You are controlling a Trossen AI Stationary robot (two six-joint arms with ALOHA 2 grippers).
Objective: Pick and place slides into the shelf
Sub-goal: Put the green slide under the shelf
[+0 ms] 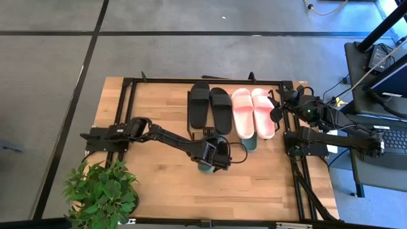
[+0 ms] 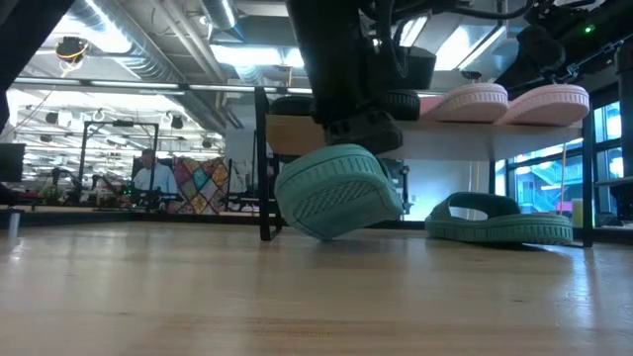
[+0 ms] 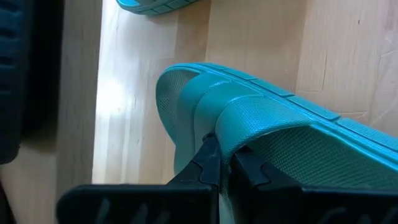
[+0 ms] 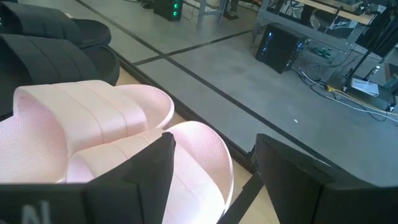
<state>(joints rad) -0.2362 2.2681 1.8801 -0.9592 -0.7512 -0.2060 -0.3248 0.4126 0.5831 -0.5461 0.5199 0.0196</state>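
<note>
Four slides are already lodged on the shelf point(image 1: 130, 81): the black pair point(image 1: 209, 106) and the light pink pair point(image 1: 252, 109), side by side along the far half of the desk point(image 1: 165, 184). Two dark green slides remain. One green slide point(image 2: 336, 191) is pinched by its strap in the left claw point(image 3: 224, 165), whose fingers are pressed together on the ribbed band, and it is held tilted with its toe just clear of the wood, in front of the rack. The other green slide point(image 2: 499, 222) lies flat on the desk beneath the pink pair, partly hidden from above.

The right claw point(image 4: 211, 177) is spread and empty, parked beside the outer pink slide at the shelf's right end.

For the step in hand, the carried slide is best kept low and set down on the desk under the shelf's front, beside the other green slide (the shelf's bar sits above the present height of the sole, judging by the low view). The tilt should be levelled so the sole lands flat, and it must be set down without nudging the black pair. The grip is narrow, so a slow swing is advised lest the slide twists.
</note>
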